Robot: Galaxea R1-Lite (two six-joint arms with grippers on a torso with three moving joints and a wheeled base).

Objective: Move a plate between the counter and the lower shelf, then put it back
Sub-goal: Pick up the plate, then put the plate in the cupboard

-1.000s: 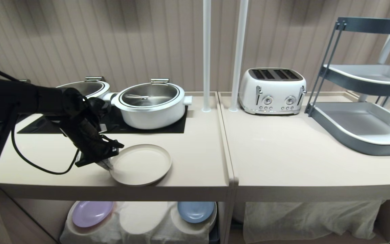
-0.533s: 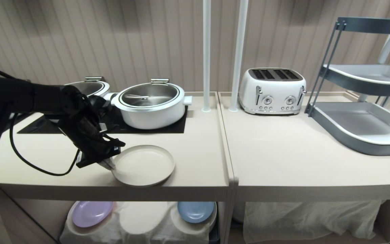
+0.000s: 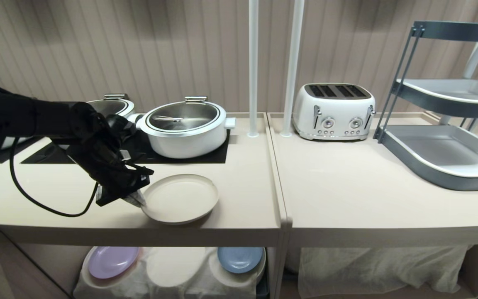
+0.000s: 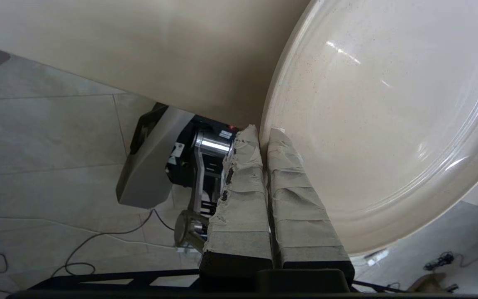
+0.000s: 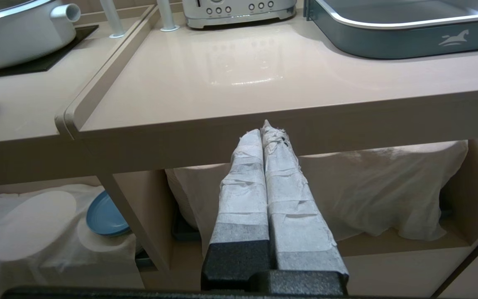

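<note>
My left gripper (image 3: 139,202) pinched tight on the plate (image 3: 181,198) rim.
Counted: two pots (image 3: 185,128), one toaster (image 3: 333,111), lilac plate (image 3: 112,261), blue plate (image 3: 240,259).

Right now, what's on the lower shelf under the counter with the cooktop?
The lower shelf holds a wrinkled white cloth over three round humps. A lilac plate sits on the left hump, a blue plate on the right; the middle is bare. What lies under the cloth is hidden.

Cream plate (image 3: 181,198), lilac plate (image 3: 112,261)

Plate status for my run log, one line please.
left gripper: shut on plate rim | plate: over counter | right gripper: shut, parked
</note>
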